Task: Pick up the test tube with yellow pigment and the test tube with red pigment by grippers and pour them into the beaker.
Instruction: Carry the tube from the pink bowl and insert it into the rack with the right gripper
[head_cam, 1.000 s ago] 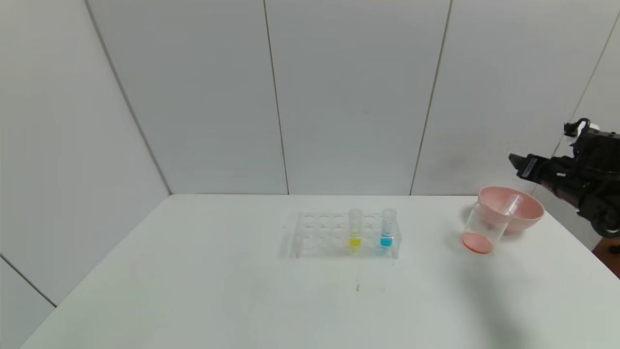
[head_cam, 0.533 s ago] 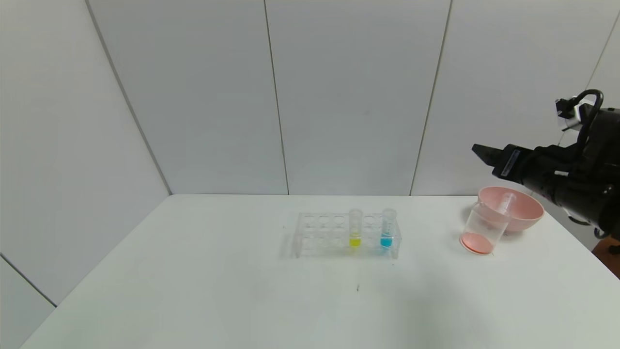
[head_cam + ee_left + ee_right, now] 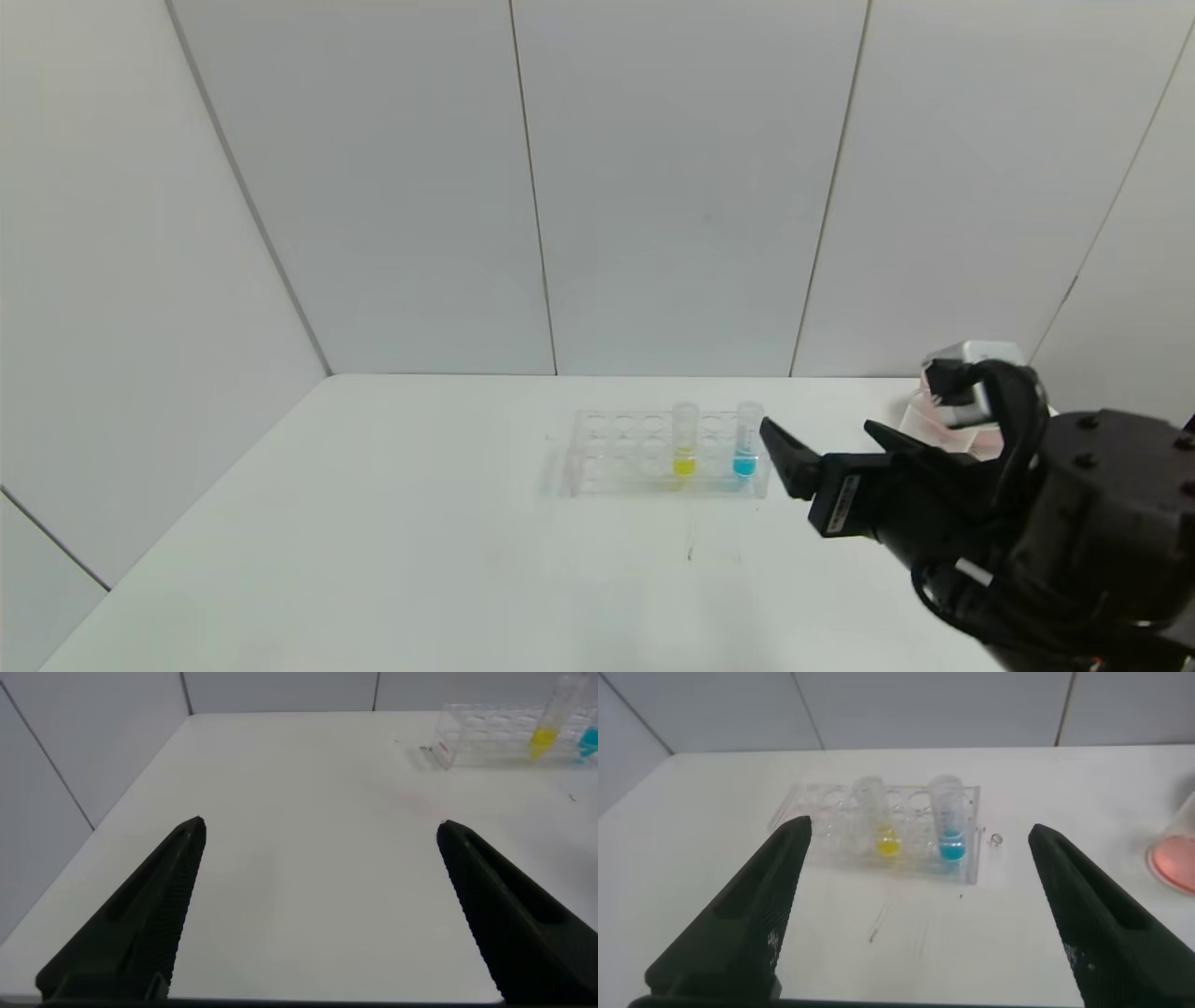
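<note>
Right gripper (image 3: 822, 448) reaching toward the rack, jaws spread wide and empty.
Slim clear upright test tube with yellow pigment (image 3: 684, 439) is standing in the rack at the gripper's nine o'clock.

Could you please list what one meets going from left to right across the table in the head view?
Clear tube rack → test tube with yellow pigment → blue-liquid tube → right gripper, fingers open → pink bowl, mostly hidden behind that arm.
</note>
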Controlling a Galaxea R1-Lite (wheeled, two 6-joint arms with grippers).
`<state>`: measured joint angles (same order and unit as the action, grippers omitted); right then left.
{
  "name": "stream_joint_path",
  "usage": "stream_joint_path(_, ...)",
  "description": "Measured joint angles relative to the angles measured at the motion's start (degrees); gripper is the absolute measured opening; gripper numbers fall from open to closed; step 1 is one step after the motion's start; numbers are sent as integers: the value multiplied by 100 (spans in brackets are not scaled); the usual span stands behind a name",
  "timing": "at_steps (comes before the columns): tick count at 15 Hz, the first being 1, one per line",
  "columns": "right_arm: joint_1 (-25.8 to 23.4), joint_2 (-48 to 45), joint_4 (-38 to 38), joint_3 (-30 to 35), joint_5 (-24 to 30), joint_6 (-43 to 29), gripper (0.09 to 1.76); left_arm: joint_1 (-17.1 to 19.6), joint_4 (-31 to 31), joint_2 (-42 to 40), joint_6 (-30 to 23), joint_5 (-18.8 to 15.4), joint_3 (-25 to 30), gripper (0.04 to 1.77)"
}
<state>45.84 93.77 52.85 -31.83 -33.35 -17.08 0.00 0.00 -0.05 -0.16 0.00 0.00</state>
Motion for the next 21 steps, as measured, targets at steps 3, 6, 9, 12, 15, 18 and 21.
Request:
stream_joint_path(3, 466, 695, 583, 118, -285, -57, 168, 0, 0, 0, 0, 0, 0, 176)
stream_joint_path(6, 553, 1517, 906, -121, -329, -79, 169, 0, 0, 0, 0, 0, 0, 176)
stream_joint_path(9, 463, 2299, 939, -852, -316, -82, 170, 0, 0, 0, 2, 0, 0, 176)
stream_joint_path(12, 282, 2922, 753, -1651, -255, -65, 170, 0, 0, 0, 0, 0, 0, 176)
stream_joint_path(15, 18, 3302, 193, -2319, -250, -62, 170, 0, 0, 0, 0, 0, 0, 176)
stream_joint_path(18, -185, 3495, 88, -2669, 84, -60, 170, 0, 0, 0, 0, 0, 0, 176)
stream_joint_path(21, -288, 3572, -130, -2898, 205, -54, 170, 0, 0, 0, 0, 0, 0, 176)
